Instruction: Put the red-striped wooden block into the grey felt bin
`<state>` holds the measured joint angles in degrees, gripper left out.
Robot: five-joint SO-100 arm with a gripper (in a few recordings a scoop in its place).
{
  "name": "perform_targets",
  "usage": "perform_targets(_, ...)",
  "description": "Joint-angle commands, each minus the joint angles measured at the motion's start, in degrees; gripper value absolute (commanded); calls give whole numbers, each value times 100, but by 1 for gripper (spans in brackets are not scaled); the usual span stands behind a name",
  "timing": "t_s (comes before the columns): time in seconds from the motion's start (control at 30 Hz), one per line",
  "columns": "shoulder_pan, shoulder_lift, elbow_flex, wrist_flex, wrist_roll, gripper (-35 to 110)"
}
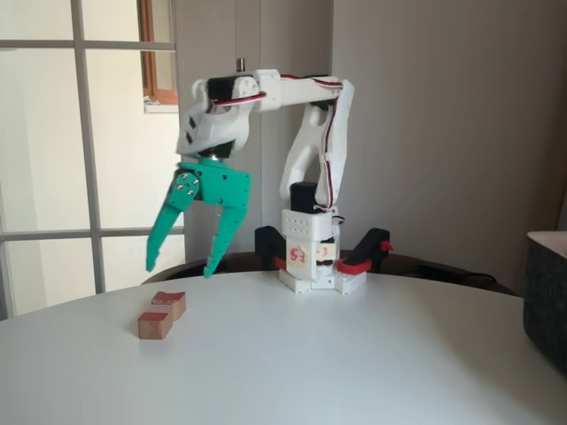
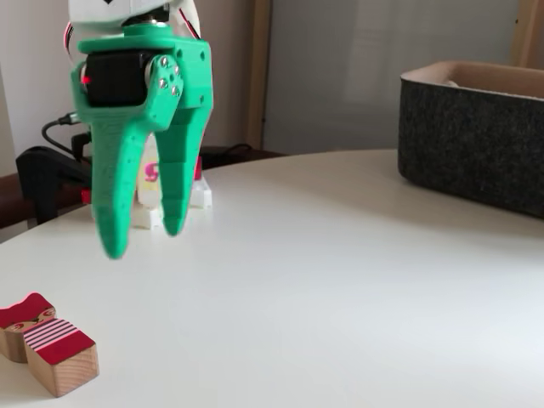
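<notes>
We find the red-striped wooden block [image 2: 58, 353] lying on the white desk [image 1: 354, 354] at the lower left of both fixed views, its reddish top with thin red-and-white stripes facing up. A second small wooden block [image 2: 19, 321] with a red top lies touching it on the far side; in a fixed view [image 1: 168, 304] the two read as one short row, and we cannot make out the stripes there.

Above and a little behind the blocks hang the green jaws [image 1: 180, 267], pointing down, clear of the desk and of both blocks. They are spread apart with a plain gap between the tips, and they hold nothing. The white arm [image 1: 292, 97] arches back to its base [image 1: 314, 257] at the far edge of the desk.

The grey felt bin [image 2: 476, 144] stands well apart from the blocks, on the right side of the desk. Its dark felt wall carries a paler rim. Its inside is mostly hidden by the wall; we see a pale patch just under the rim, but cannot tell what it is. The bin is cut off by the right edge in both views, leaving just a corner [image 1: 547, 292] in one.
</notes>
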<state>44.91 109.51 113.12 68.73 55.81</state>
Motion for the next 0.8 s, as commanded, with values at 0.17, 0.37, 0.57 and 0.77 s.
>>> perform_targets(0.17,413,-1028,-1063,-88,308,23)
perform_targets(0.37,738,-1327,-1336,-316,-229,25)
perform_targets(0.57,1063,-1441,-1380,-308,-694,23)
perform_targets(0.77,1424,-1477,-1354,-53,-264,23)
